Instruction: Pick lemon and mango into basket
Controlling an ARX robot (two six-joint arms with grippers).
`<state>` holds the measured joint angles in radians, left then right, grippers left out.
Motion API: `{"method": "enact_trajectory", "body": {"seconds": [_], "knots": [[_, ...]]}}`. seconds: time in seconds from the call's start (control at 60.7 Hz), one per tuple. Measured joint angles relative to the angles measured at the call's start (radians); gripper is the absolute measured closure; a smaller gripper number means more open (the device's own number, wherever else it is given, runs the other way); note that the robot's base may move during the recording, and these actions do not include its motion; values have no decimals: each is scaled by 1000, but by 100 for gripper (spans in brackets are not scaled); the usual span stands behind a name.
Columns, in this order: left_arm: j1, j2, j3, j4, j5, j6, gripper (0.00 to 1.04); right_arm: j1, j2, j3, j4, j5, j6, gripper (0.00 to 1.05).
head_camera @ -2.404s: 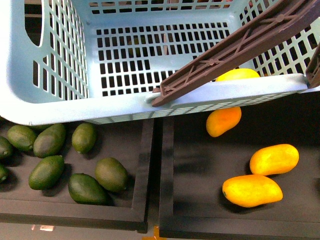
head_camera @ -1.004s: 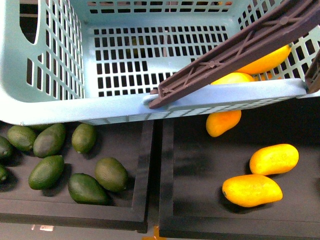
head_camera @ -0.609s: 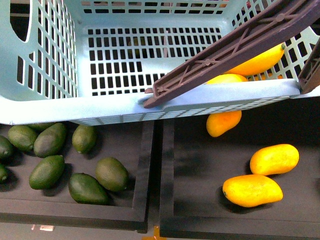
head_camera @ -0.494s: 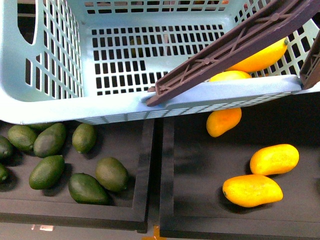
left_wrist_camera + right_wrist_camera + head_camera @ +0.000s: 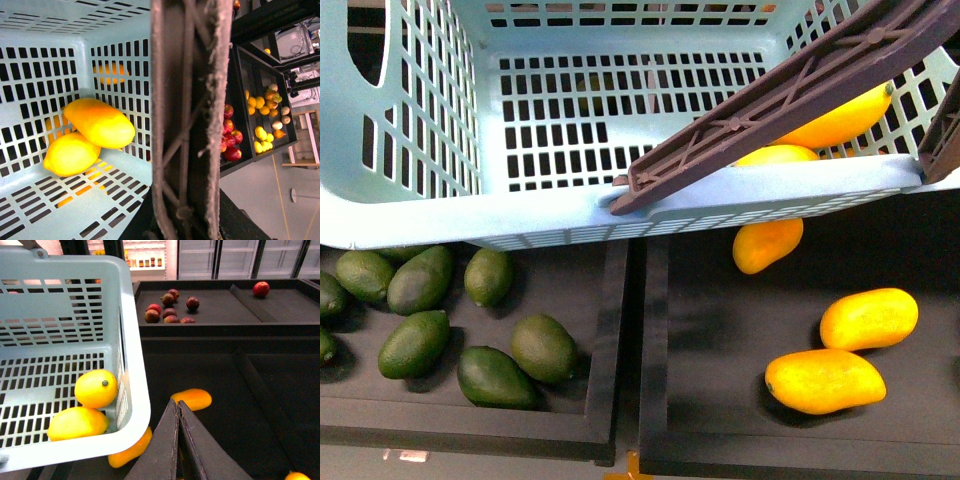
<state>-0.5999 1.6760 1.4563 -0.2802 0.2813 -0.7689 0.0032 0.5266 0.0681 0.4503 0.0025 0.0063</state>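
Mango (image 5: 850, 115) has landed in basket (image 5: 470, 215) beside lemon (image 5: 775, 156), near right corner. Left wrist: fruits touching; left hand (image 5: 182, 225) behind brown handle (image 5: 185, 100), I can't tell its grip. Right wrist: right hand (image 5: 177, 406) clenched, empty.

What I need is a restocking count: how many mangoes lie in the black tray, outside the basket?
3. One mango pokes out from under the basket rim, one lies at the right of the black tray, one nearest the camera. The basket may hide others.
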Motion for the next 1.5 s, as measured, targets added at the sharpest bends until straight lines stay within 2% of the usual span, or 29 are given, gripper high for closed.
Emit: {"method": "enact_trajectory", "body": {"seconds": [0.247,0.379,1.037,1.103,1.136,1.383,1.482,1.499], "knots": [[0,0,0,0,0,0,99,0,-109,-32,-78,0,0,103],[0,0,0,0,3,0,99,0,-139,-51,-67,-1,0,103],[0,0,0,0,0,0,99,0,-349,-51,-273,-1,0,103],[0,0,0,0,2,0,99,0,-462,-50,-418,-1,0,103],[0,0,0,0,1,0,99,0,-492,-50,-438,-1,-1,103],[0,0,0,0,0,0,99,0,-520,-50,-449,0,-1,103],[0,0,0,0,0,0,99,0,-520,-50,-449,-1,-2,89],[0,0,0,0,0,1,99,0,-520,-50,-449,-1,-2,84]]}}
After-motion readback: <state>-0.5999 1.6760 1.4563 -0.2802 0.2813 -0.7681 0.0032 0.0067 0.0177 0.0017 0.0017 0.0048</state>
